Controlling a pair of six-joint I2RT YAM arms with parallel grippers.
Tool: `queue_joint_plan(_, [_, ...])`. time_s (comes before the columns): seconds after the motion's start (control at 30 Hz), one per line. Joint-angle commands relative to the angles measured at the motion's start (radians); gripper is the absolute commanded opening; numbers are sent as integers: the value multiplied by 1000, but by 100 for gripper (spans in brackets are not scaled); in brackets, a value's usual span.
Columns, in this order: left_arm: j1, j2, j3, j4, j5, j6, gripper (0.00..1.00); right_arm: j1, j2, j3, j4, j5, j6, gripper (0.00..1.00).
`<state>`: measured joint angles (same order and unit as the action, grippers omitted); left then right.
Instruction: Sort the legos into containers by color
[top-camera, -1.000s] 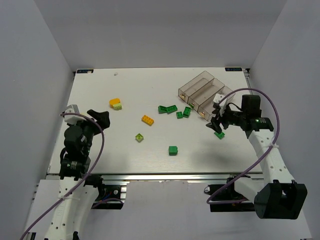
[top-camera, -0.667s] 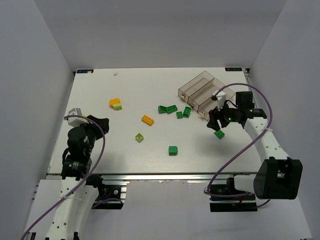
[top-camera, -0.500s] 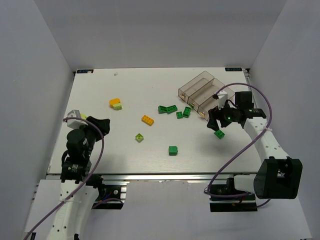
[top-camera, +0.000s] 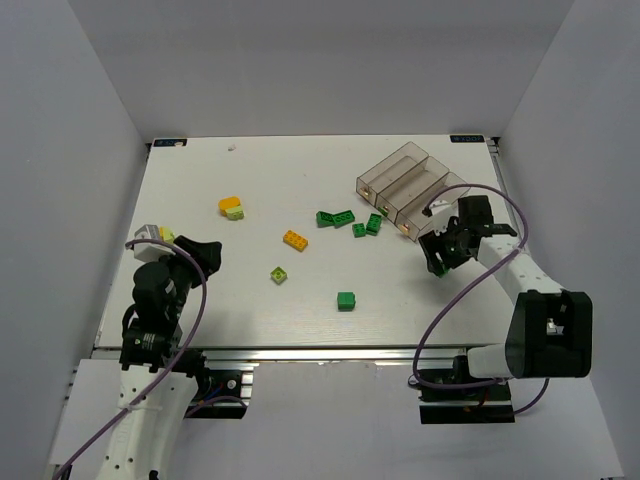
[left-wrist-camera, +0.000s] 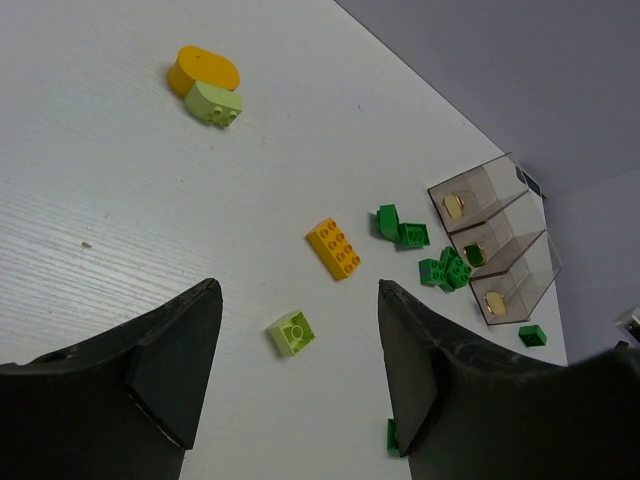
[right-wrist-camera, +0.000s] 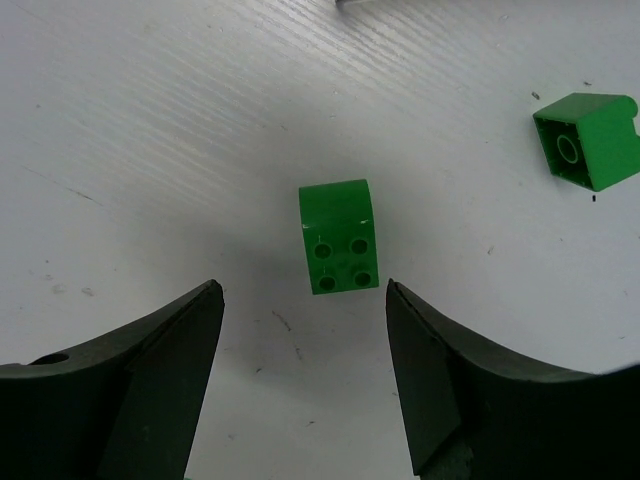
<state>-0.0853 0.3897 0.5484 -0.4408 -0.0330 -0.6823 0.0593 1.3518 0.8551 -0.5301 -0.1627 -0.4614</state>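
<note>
right wrist, right gripper wide above green brick, left gripper parted, empty

- I note one green brick, with a second green brick at its 2 o'clock.
- I also see an orange brick and a lime brick.
- The bins are smoky clear; the table is white.

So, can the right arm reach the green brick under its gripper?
Probably yes: the right gripper hangs open over the green brick, which lies on the table with nothing crowding it.
</note>
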Motion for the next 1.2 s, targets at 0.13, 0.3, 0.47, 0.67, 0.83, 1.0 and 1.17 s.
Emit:
queue_joint_plan(0.13, [2, 1, -18, 10, 8, -13, 73, 4, 87, -2, 70, 23, -148, 74])
queue_joint_plan(0.3, [1, 5, -18, 5, -1, -10, 74, 4, 151, 13, 108, 31, -158, 75])
queue_joint_plan(0.47, [1, 6, -22, 7, -5, -13, 74, 5, 187, 6, 137, 35, -177, 72])
queue_joint_plan(0.67, [1, 11, -25, 10, -15, -13, 74, 4, 193, -24, 165, 38, -187, 67])
queue_joint_plan(0.83, [1, 28, -28, 16, -10, -10, 74, 4, 210, -16, 147, 17, -194, 51])
queue_joint_plan(1.0, [1, 35, -31, 24, -5, -7, 74, 1, 225, -21, 128, 5, -203, 46])
queue_joint_plan(1.17, [1, 40, -38, 34, 13, -3, 74, -22, 101, 62, -120, -307, -381, 4])
